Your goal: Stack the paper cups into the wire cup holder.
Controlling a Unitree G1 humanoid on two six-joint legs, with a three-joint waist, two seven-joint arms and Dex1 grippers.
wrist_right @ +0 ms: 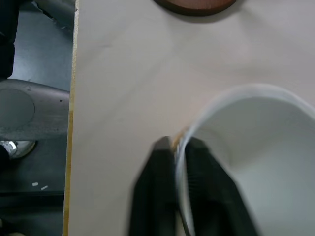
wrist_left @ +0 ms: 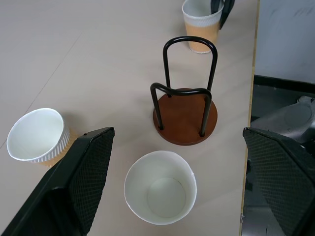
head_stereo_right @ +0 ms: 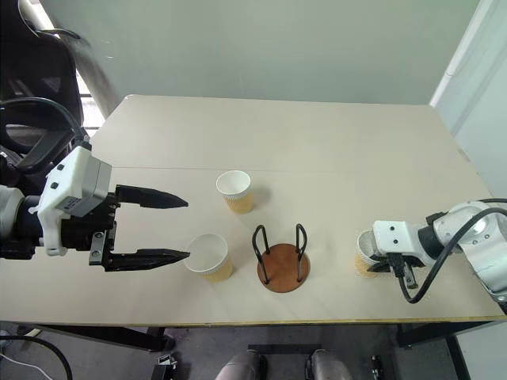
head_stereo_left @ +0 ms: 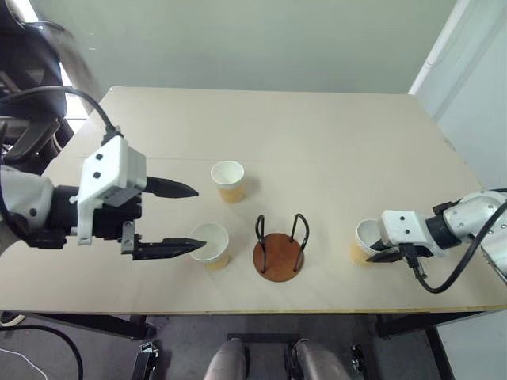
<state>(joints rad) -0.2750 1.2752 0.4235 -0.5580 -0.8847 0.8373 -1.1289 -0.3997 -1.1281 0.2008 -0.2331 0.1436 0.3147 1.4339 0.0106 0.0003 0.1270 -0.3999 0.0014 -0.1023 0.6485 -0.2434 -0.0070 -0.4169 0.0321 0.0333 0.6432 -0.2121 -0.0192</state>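
Three tan ribbed paper cups stand upright on the table. My left gripper (head_stereo_left: 196, 218) is open, one black finger on each side of the gap; its lower fingertip is well above the nearest cup (head_stereo_left: 210, 245). A second cup (head_stereo_left: 228, 181) stands just beyond the upper finger. The wire cup holder (head_stereo_left: 279, 250), black loops on a reddish-brown disc, stands empty to the right of the near cup. Further right, my right gripper (wrist_right: 178, 147) is shut on the wall of the third cup (head_stereo_left: 364, 241), one finger inside the rim and one outside.
The pale table (head_stereo_left: 317, 134) ends in a front edge (head_stereo_left: 261, 310) close to the holder and the gripped cup. A dark chair (head_stereo_right: 32, 87) and cables stand off the table's back left corner.
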